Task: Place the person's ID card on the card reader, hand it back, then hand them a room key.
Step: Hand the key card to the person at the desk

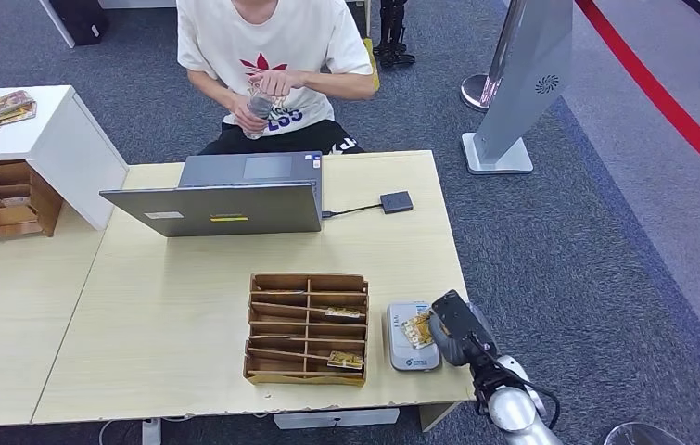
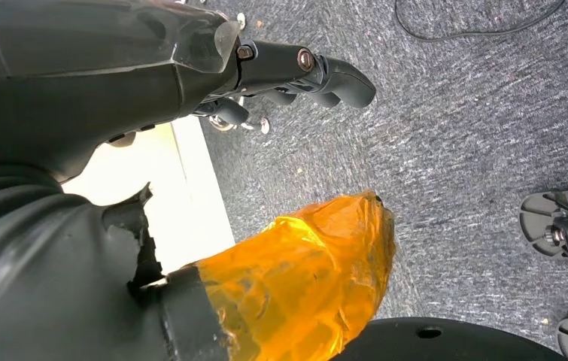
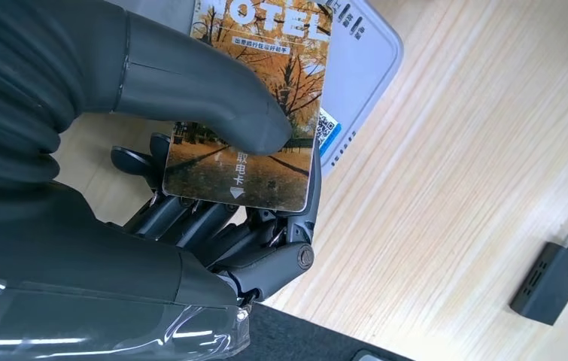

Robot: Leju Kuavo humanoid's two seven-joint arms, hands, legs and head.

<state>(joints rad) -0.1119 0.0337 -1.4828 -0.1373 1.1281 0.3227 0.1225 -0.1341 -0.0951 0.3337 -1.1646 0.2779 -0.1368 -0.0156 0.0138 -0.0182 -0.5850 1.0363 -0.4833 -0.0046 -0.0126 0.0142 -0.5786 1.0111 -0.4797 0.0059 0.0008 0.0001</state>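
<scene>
Over the reader (image 1: 412, 336), at about five o'clock on the table (image 1: 179, 352), hovers the right hand (image 1: 451, 326), thumb (image 3: 213, 98) pressed on top of a card (image 3: 265, 113) and darker fingers (image 3: 265, 256) curled beneath it, so firmly pinching it. Shows autumn trees and the word HOTEL on the card face, part of it lying above the grey reader, though contact between the two cannot be told. Just at nine o'clock of the reader sits a wooden rack (image 1: 308, 327), with similar cards lying in two of its slots. Further off at ten o'clock stands an open laptop (image 1: 225, 197), cabled to a small dark box (image 1: 397, 202) at its three o'clock. Beyond the table's far edge sits a person (image 1: 276, 69) in a white shirt, both hands around a clear bottle. Hangs over grey carpet, the left hand (image 2: 288, 75), fingers open and holding nothing.
</scene>
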